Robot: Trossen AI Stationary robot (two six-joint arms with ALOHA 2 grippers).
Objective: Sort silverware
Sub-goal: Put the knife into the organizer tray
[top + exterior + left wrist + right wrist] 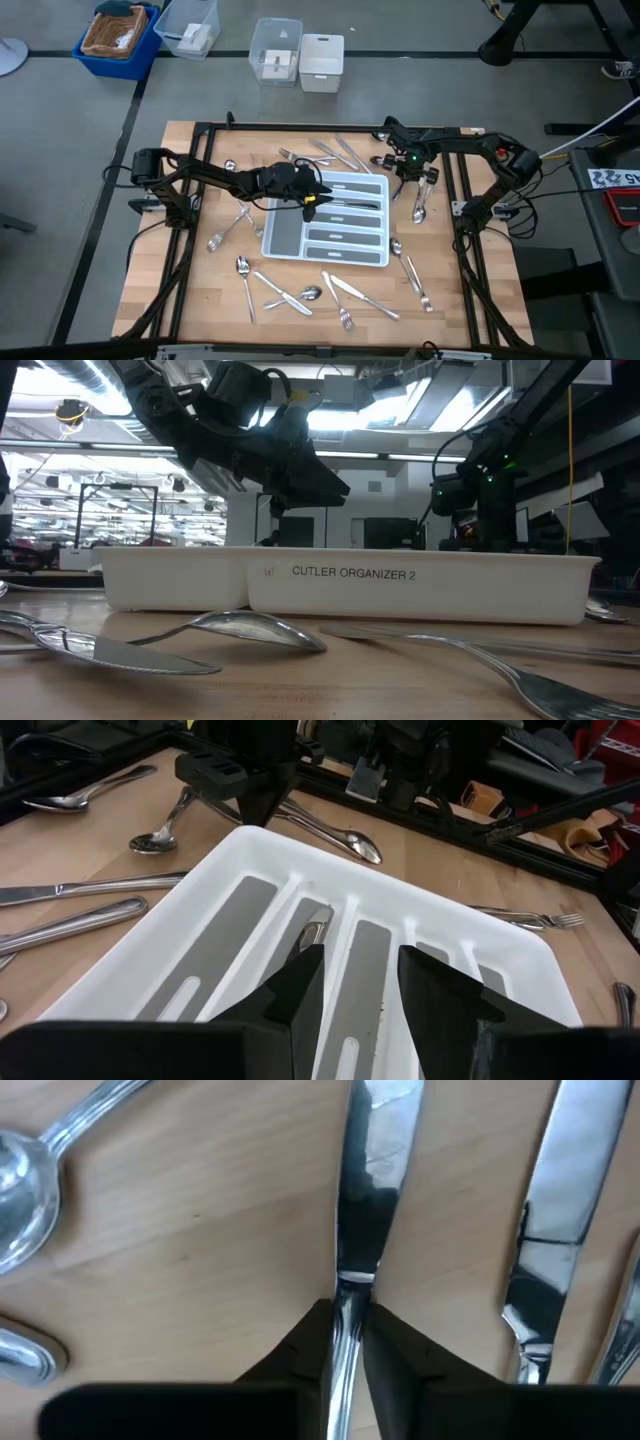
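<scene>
Left arm: you have it stretched from the desk's left edge toward the middle.
Left gripper (308, 196): fingers (295, 995) apart, holding nothing.
Right arm: reaches in from the right edge, bent toward the far edge.
Right gripper (400, 166): fingers (300, 1348) pinched on a knife (372, 1160).

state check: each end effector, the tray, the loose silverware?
Left end effector: open, empty, above the white tray.
Right end effector: shut on a knife lying on the table.
White tray: upright on the table; one piece of silverware in a compartment.
Loose silverware: scattered around the tray, unsorted.
</scene>
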